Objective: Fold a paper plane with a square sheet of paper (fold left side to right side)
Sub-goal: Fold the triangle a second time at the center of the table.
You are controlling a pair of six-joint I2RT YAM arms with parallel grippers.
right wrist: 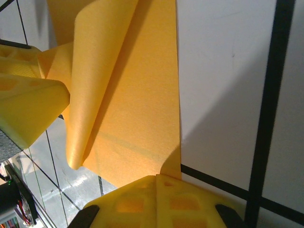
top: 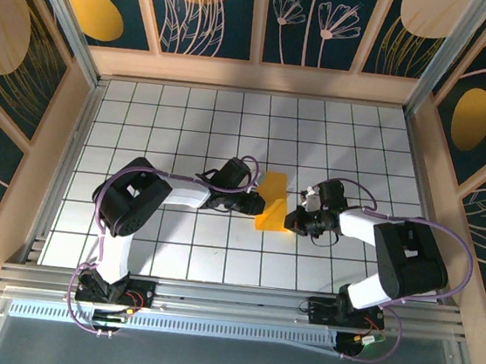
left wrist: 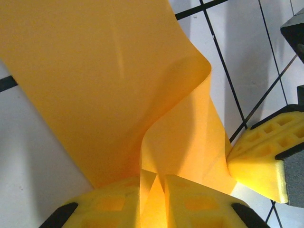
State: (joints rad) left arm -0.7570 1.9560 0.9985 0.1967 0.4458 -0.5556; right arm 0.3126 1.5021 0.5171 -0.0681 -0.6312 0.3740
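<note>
Both arms meet mid-table over the square sheet of paper (top: pixel 273 199), which sits near the centre of the white gridded table (top: pixel 189 114), part lifted off the tiles. The left gripper (top: pixel 256 206) comes at it from the left and the right gripper (top: pixel 291 218) from the right, the sheet between them. In the left wrist view, the left gripper (left wrist: pixel 159 185) has its yellow fingers nearly together, with a slim fold of the paper (left wrist: pixel 104 80) pinched in the narrow gap. The sheet curls up and over in front of the lens, blocking much of the grid behind it. One of the right gripper's yellow fingers (left wrist: pixel 261 161) sits just beside the sheet's edge. In the right wrist view, the right gripper (right wrist: pixel 156 183) is fully closed, nipping the paper's (right wrist: pixel 137 109) near edge, and a rolled flap rises on the left. Around the table, dark floral walls (top: pixel 218 12) box everything in, a metal rail (top: pixel 230 299) runs along the near edge, and purple cables (top: pixel 227 167) loop over the arms.
</note>
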